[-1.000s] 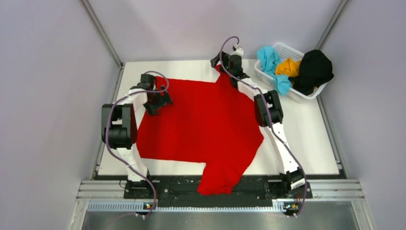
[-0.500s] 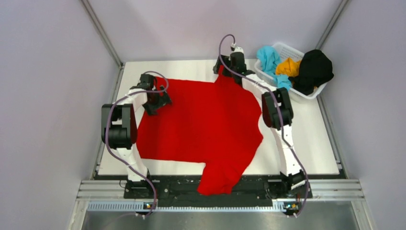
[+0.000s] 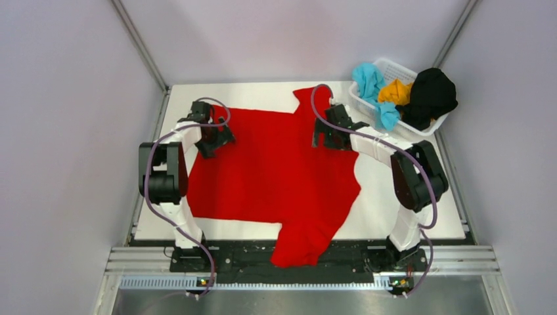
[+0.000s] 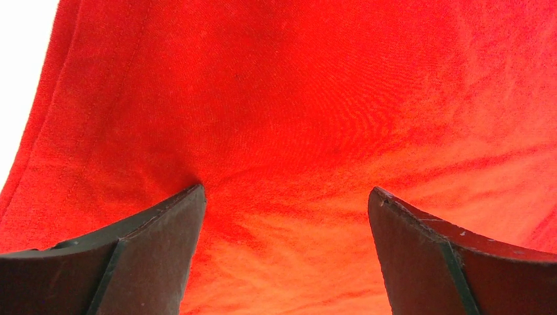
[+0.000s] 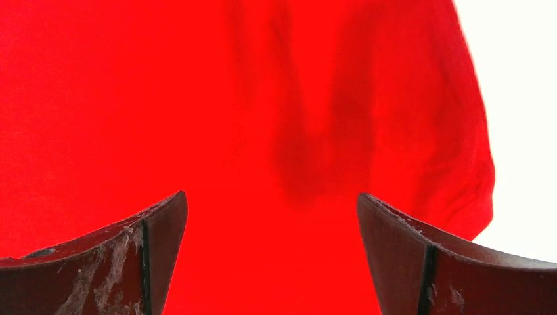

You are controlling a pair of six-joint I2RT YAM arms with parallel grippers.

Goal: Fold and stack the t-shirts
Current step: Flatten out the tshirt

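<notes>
1. Right gripper (image 3: 326,139) — drawn back off the far sleeve (image 3: 304,98) it was at a second ago; jaws still spread wide, clasping nothing, red shirt (image 3: 276,170) flat beneath and between them.
2. Left gripper (image 3: 215,141) — unmoved; jaws likewise apart, tips down on the same shirt, its left edge just beside them.

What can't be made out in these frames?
Top view: the black tee covers the basket's right side; the orange tee and teal tee are bunched, partly buried.
Top view: the arms cover bits of the red tee.
Wrist views: left end effector and right end effector open; fabric contact unclear, frames crop the tee.
</notes>
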